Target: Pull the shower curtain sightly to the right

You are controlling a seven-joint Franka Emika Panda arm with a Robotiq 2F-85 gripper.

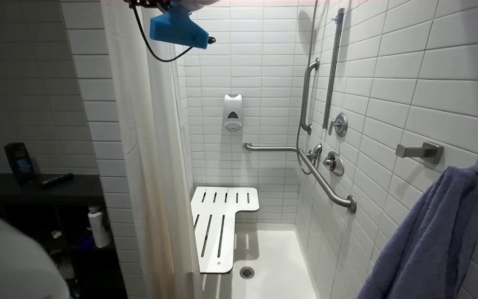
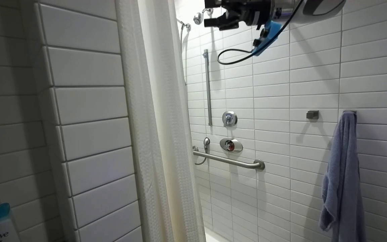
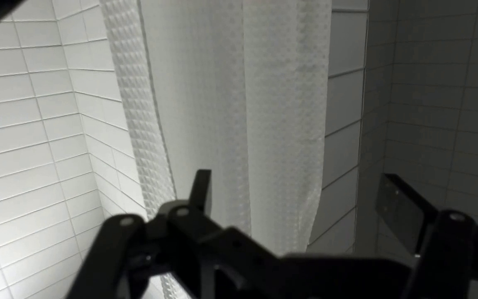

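In an exterior view, the shower's white-tiled back wall (image 1: 268, 74) stands brightly lit at twelve o'clock, its tiled side wall (image 1: 388, 104) greyer at three o'clock. The shaded tiled wall (image 1: 15, 104) at nine o'clock rises behind a black shelf unit (image 1: 81, 196), and at six a white slatted seat (image 1: 222, 208) sits above the pale shower floor (image 1: 280, 253), near a round drain (image 1: 247, 272).

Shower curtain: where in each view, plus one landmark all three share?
In an exterior view: shower curtain left of centre, top edge to bottom.
In an exterior view: shower curtain mostly just left of centre, top edge to bottom.
In the wrist view: shower curtain upper middle, reaching down behind the gripper.
Shared landmark: white tiled wall end, left of the shower curtain in both exterior views, right of it in the wrist view.
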